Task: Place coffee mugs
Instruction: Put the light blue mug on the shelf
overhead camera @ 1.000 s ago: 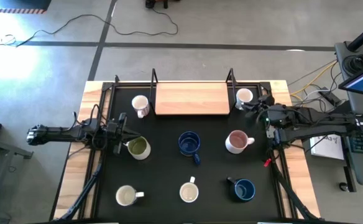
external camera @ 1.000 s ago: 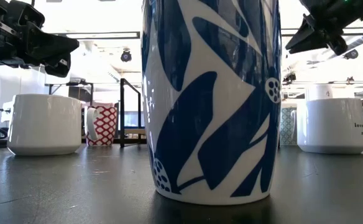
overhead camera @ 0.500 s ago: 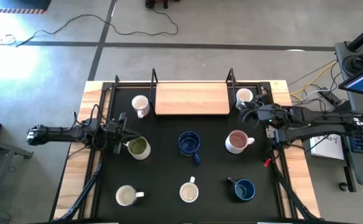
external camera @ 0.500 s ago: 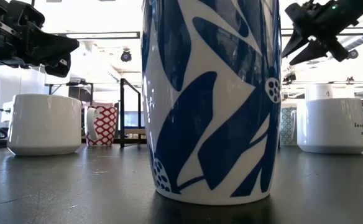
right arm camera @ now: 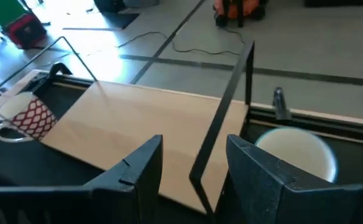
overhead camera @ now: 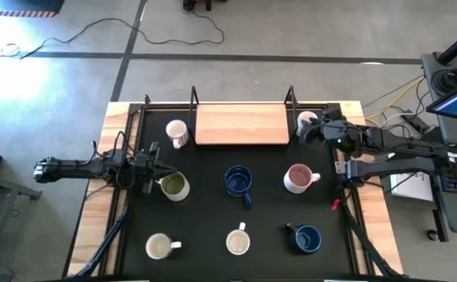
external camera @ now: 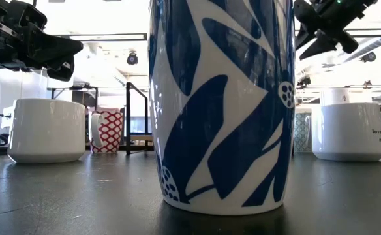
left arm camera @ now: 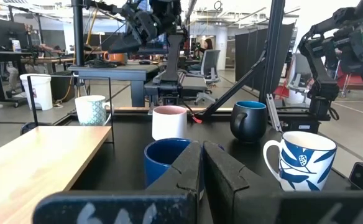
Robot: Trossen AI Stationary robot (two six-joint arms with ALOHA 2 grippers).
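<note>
- Right now the right gripper (overhead camera: pixel 310 131) hovers over the back right corner of the black table (overhead camera: pixel 213 227), its 2 fingers spread apart and holding nothing.
- Just under and beside it stands a white mug (overhead camera: pixel 307 121), next to the right end of the wooden shelf (overhead camera: pixel 242 124); the right wrist view shows this mug's rim (right arm camera: pixel 296 151) beyond one finger and the shelf's black post (right arm camera: pixel 222 127) between the fingers.
- Over on the other side, the left gripper (overhead camera: pixel 152 169) hovers above mug height at the table's left edge with its fingers pressed together, empty, clear of the olive-green mug (overhead camera: pixel 174 186).
- At the shelf's left end stands the white mug with red print (overhead camera: pixel 177 132).
- Across the middle row sit the olive-green mug, a dark blue mug (overhead camera: pixel 239 181) at the centre and a pinkish mug (overhead camera: pixel 299 178) to the right, well apart from one another.
- Along the front row are a cream mug (overhead camera: pixel 160 247) on the left, a white mug with blue leaf print (overhead camera: pixel 238 241) in the middle and another dark blue mug (overhead camera: pixel 307 239) on the right.
- All 8 mugs stand upright on the table; the shelf top is bare.
- From table height the blue leaf mug (external camera: pixel 222 104) fills the middle of the view.
</note>
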